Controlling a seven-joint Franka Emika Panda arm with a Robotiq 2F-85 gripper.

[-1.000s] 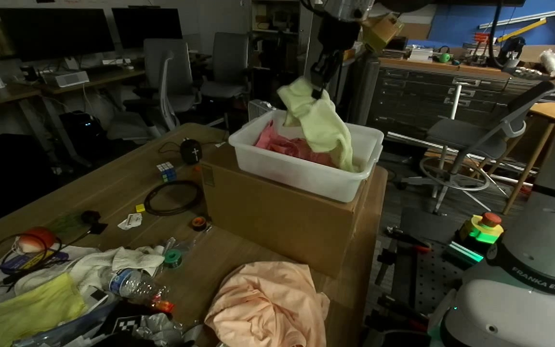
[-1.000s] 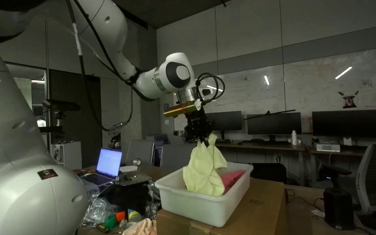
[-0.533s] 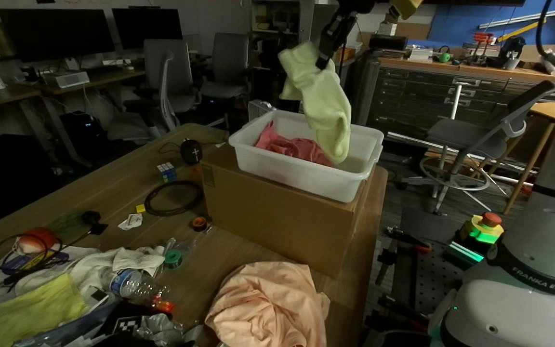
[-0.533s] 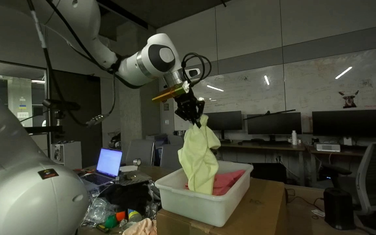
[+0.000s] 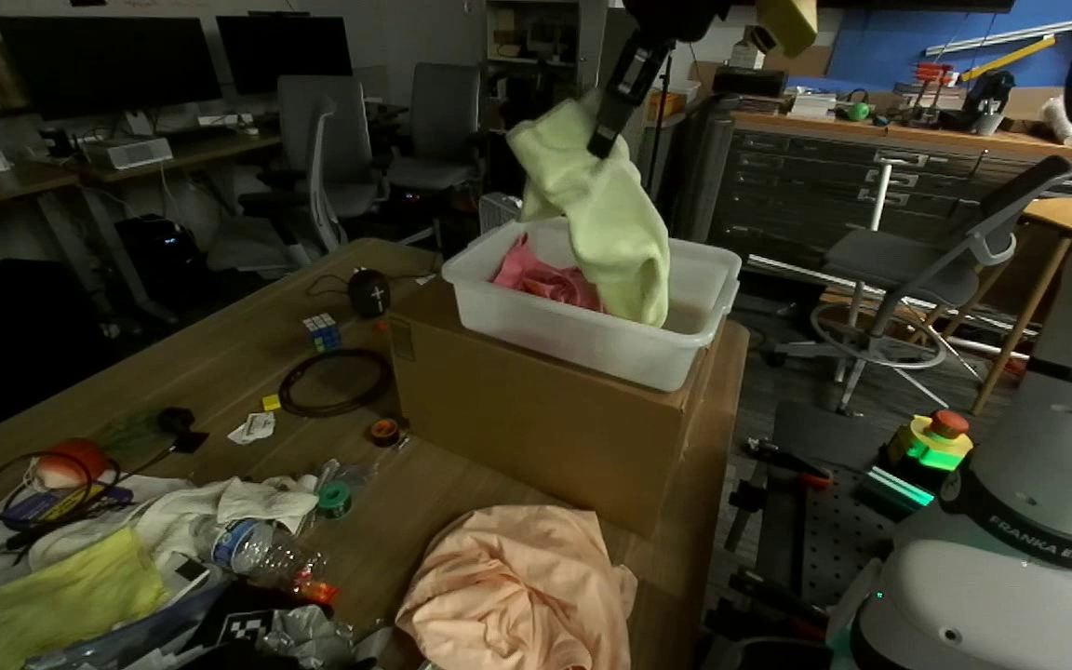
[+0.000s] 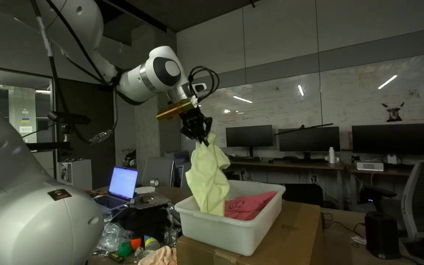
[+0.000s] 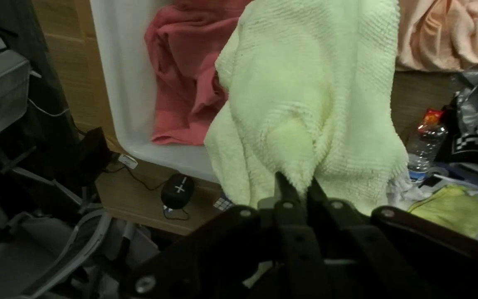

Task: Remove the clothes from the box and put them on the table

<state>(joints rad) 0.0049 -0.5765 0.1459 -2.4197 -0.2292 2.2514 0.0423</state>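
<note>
Hanging below the fingers (image 5: pixel 617 109) is the pale green cloth (image 5: pixel 606 219) they pinch.

In an exterior view the tub (image 5: pixel 573 337) stands on a carton (image 5: pixel 545 437), which rests on the counter (image 5: pixel 396 484). Inside the tub, toward its left end, lies a garment (image 5: pixel 545 279); over the tub the jaws pinch a towel (image 5: pixel 615 233) that hangs down into it. Left of the tub, on the counter, sits a puzzle cube (image 5: pixel 322 331). Before the tub lies a fabric bundle (image 5: pixel 517 596); before and left of the tub, a bottle (image 5: pixel 257 549). Right of the tub, off the counter, stands an emergency-stop button (image 5: pixel 934 442).
</note>
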